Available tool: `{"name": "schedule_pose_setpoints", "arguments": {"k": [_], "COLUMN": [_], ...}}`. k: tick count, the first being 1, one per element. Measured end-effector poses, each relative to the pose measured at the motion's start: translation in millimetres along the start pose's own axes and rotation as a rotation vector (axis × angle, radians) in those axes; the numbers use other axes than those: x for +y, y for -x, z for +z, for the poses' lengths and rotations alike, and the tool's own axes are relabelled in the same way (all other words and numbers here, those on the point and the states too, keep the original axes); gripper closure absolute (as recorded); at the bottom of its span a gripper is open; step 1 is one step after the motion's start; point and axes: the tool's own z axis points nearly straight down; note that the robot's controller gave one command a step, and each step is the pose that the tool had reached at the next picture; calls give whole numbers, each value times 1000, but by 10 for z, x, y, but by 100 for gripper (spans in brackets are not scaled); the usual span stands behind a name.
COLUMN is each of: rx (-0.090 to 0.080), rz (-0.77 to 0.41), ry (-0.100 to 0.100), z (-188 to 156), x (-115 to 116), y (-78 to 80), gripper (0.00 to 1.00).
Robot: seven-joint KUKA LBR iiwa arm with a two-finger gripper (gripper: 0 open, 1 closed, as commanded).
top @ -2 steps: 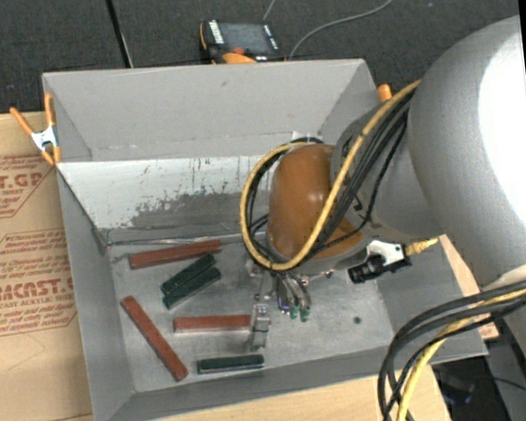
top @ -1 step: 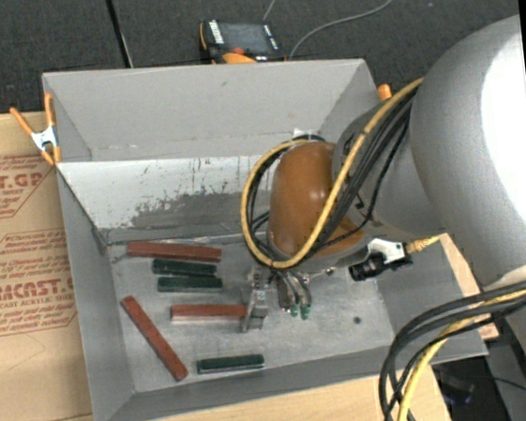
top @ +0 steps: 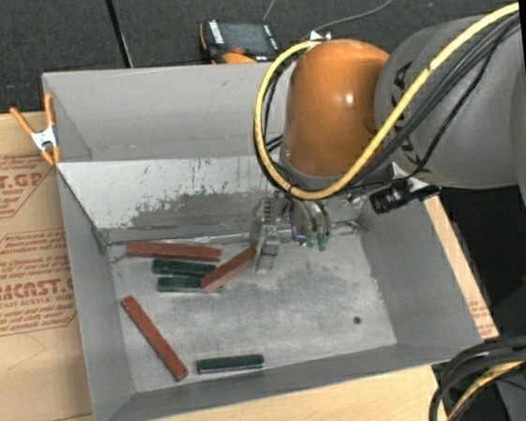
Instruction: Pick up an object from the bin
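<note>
1. Closest up, the orange wrist cover (top: 336, 102) looms centre-right, hiding much of the gripper (top: 268, 242) beneath.
2. The gripper sits mid-frame at the raised right end of the brown stick (top: 228, 272); clenched or released, I cannot tell.
3. Danger: an end-only hold could let the stick pivot and drop onto the dark green sticks (top: 183, 272) alongside.

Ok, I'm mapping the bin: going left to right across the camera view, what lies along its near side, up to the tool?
A slanted brown stick → dark green stick → the tool, farther back. The heaped sticks behind overlap, so left out.
</note>
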Motion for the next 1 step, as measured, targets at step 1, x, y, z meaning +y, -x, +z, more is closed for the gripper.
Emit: {"name": "schedule_pose_setpoints", "arguments": {"k": [1], "rx": [7], "rz": [0], "ry": [-3], "z": [48], "x": [-5], "y": [-16], "gripper": [0]}}
